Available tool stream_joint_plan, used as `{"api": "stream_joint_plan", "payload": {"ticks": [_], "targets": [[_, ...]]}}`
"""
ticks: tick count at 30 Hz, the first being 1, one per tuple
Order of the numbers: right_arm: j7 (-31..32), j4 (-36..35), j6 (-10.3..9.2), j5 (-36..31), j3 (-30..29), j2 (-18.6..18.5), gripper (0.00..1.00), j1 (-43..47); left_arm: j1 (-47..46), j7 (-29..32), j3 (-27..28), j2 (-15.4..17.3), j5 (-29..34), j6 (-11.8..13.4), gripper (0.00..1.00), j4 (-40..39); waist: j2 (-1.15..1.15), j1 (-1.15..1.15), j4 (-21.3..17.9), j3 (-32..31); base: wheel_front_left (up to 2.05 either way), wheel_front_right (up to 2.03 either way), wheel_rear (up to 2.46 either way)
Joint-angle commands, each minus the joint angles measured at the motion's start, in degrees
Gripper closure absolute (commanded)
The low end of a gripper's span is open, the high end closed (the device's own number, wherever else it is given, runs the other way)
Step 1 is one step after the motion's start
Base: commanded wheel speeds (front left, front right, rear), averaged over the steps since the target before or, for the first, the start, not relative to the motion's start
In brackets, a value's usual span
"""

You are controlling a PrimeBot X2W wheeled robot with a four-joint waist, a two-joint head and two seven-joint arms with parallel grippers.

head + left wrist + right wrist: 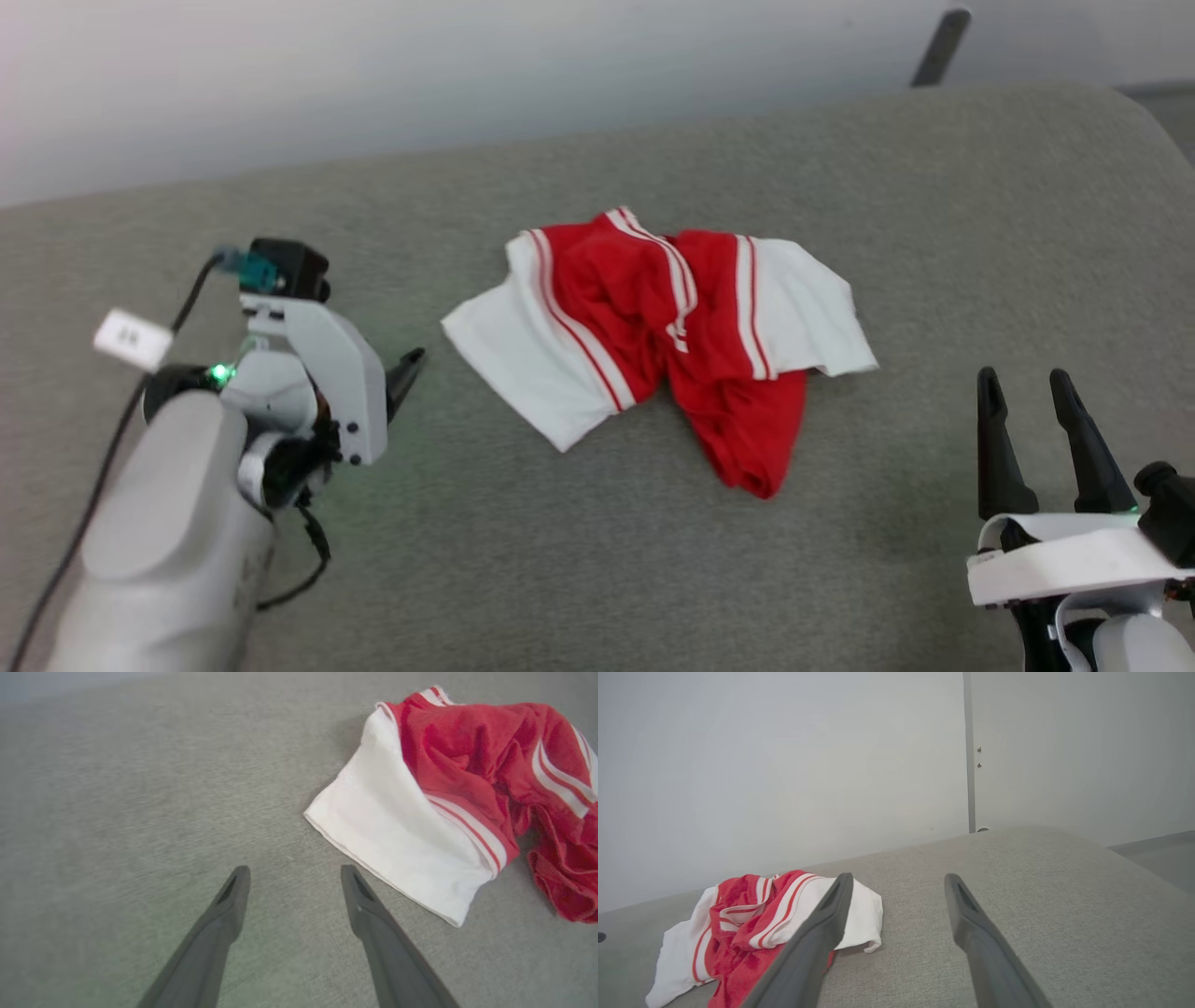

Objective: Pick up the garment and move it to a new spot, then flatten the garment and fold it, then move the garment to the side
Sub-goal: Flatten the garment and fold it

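The garment (667, 336) lies crumpled in a heap on the grey cushion (887, 187). Its red body is bunched in the middle, with a white sleeve spread out on each side. The left gripper (292, 872) sits just beside the garment's left sleeve without touching it, fingers spread wide with nothing between them. The right gripper (1027, 378) stands near the garment's right sleeve, apart from it, fingers likewise spread and empty. Beyond the garment rises a pale wall (784, 765).
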Motion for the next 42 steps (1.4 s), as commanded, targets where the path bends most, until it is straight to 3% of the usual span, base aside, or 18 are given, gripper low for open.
{"api": "stream_joint_plan", "payload": {"ticks": [1,8,14,15,18,24,34,39,41,42], "targets": [[-0.3,-0.1,0.02,0.5,0.1,0.3,0.00,-0.6,-1.3,1.5,-1.2,0.3,-1.1,0.0,0.00,0.4,0.00,0.00,-3.5,3.2,0.00,0.00,0.00],[-0.3,-0.3,0.02,1.0,0.7,1.1,0.00,-2.4,-7.4,4.8,-5.1,3.0,-5.9,0.0,0.00,7.0,0.00,0.00,-7.3,5.9,0.00,0.00,0.00],[-0.3,-0.1,0.02,0.8,1.2,1.5,0.00,-3.4,-10.6,4.3,-7.9,2.5,-10.1,0.0,0.00,11.7,0.00,0.00,-8.6,6.9,0.00,0.00,0.00],[-0.3,0.0,0.02,0.7,1.3,1.5,0.00,-3.5,-10.8,4.0,-8.8,2.5,-10.5,0.0,0.10,11.9,0.00,0.00,-8.6,7.0,0.00,0.00,0.00],[-0.3,0.1,0.02,0.7,1.4,1.7,0.00,-3.6,-11.4,2.7,-11.2,2.5,-11.6,0.0,1.00,12.8,0.00,0.00,-8.0,6.9,0.00,0.00,0.00],[-0.3,0.3,0.02,0.4,1.4,1.8,0.00,-3.6,-14.0,-4.1,-12.2,5.0,-12.6,0.0,1.00,15.9,0.00,0.00,-5.7,5.8,0.00,0.00,0.00],[-0.3,0.8,0.02,0.1,2.3,1.8,0.00,-3.2,-16.7,-9.3,-12.7,10.4,-10.9,0.7,1.00,22.6,0.00,0.00,-3.5,4.3,0.00,0.00,0.00],[-0.3,1.3,0.02,0.1,2.9,1.1,0.00,-2.8,-16.1,-11.2,-12.7,10.0,-10.7,1.4,1.00,26.1,0.00,0.00,-3.5,4.0,0.00,0.00,0.00],[-0.3,1.9,0.02,0.1,3.6,0.3,0.00,-2.6,-15.3,-12.5,-12.4,9.3,-11.4,1.2,0.22,26.8,0.00,0.00,-3.4,3.7,0.00,0.00,0.00],[-0.3,2.2,0.02,0.1,4.2,-0.4,0.00,-2.7,-15.0,-13.6,-12.2,9.0,-11.7,1.0,0.00,27.0,0.00,0.00,-3.2,3.4,0.00,0.00,0.00]]}}
